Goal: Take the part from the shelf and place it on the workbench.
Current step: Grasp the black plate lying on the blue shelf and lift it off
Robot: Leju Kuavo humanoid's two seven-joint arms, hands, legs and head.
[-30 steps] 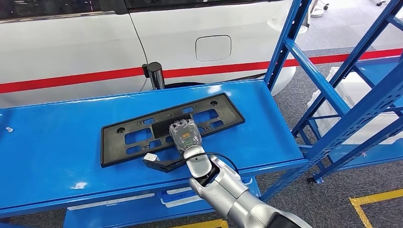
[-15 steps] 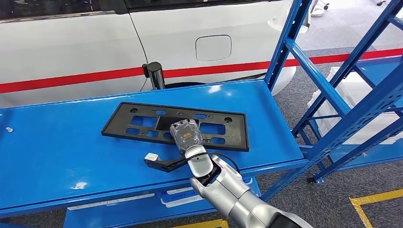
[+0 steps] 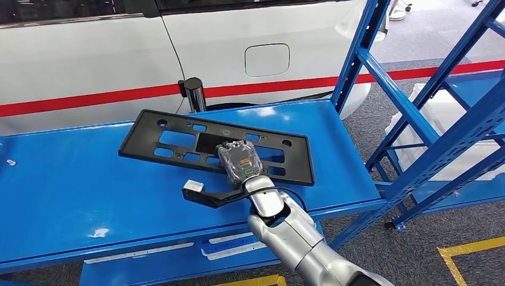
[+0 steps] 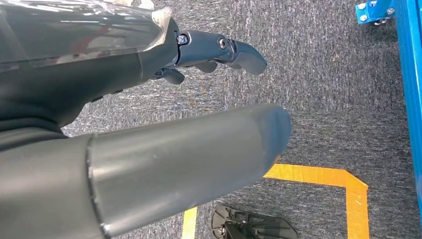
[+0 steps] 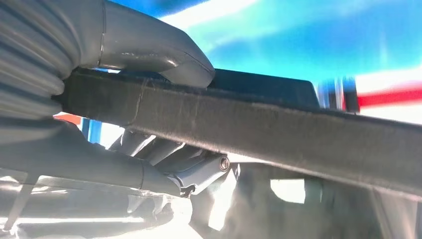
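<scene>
Head view: the right hand (image 3: pixel 239 162) grips the near edge of the black plate (image 3: pixel 178 146) above the blue workbench (image 3: pixel 71 179); it could skew on release. Left wrist view: left hand (image 4: pixel 219 50) hangs empty, fingers apart. Right wrist view: thumb and fingers (image 5: pixel 149 172) clamp the plate's edge; a one-sided hold risks slipping.

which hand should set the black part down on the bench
Right. The right hand already grips the black part over the blue workbench; the left hand hangs open above the floor.
</scene>
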